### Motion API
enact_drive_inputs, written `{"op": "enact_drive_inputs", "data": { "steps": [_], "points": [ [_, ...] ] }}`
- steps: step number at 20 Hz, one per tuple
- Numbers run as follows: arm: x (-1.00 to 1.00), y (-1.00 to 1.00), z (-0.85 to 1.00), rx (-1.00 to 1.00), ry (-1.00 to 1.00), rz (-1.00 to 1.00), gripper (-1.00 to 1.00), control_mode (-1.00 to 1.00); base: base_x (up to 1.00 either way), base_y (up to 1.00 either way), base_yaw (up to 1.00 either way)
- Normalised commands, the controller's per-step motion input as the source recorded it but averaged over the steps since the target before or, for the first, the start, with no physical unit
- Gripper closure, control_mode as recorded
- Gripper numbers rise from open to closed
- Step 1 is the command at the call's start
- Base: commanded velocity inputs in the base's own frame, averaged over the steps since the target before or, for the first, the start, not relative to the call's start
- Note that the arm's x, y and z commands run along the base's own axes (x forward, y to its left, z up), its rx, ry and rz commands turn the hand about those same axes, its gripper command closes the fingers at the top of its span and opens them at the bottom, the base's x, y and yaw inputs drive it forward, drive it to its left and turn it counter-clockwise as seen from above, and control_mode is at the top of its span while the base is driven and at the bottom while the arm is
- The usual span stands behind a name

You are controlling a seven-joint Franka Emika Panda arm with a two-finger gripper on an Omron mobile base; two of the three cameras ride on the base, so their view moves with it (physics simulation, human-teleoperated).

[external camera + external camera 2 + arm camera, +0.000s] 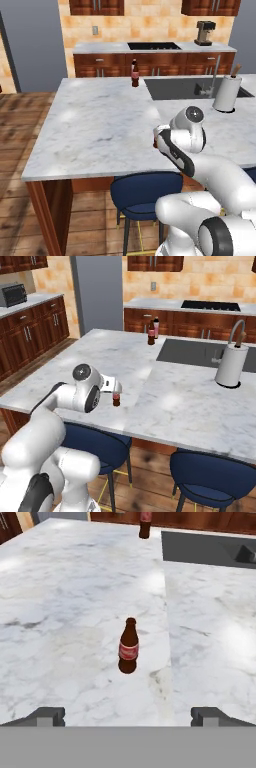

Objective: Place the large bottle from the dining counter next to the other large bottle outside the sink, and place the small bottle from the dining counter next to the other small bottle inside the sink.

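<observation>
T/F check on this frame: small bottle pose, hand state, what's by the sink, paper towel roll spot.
1. The small bottle stands upright on the dining counter. True.
2. The hand is shut on it. False: open, short of the bottle.
3. Two bottles stand beside the sink, near its far corner. True.
4. The paper towel roll lies inside the sink. False: it stands upright on the counter beside it.

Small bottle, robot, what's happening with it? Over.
Pincer open, empty. Small bottle upright on counter, just ahead of pincer, not touched. Nothing between them. Sink further back, right.
</observation>
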Motion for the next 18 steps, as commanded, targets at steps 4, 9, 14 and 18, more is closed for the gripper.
{"op": "enact_drive_inputs", "data": {
  "steps": [4,9,14,18],
  "points": [
    [0.31,-0.06,-0.24,0.01,0.02,0.00,-1.00,-1.00,0.00,0.00,0.00],
    [0.32,-0.02,-0.27,0.01,0.03,0.00,-1.00,-1.00,0.00,0.00,0.00],
    [0.33,0.00,-0.20,0.00,0.02,0.00,-1.00,-1.00,0.00,0.00,0.00],
    [0.30,0.00,-0.16,0.00,0.01,0.00,-1.00,-1.00,0.00,0.00,0.00]
  ]
}}
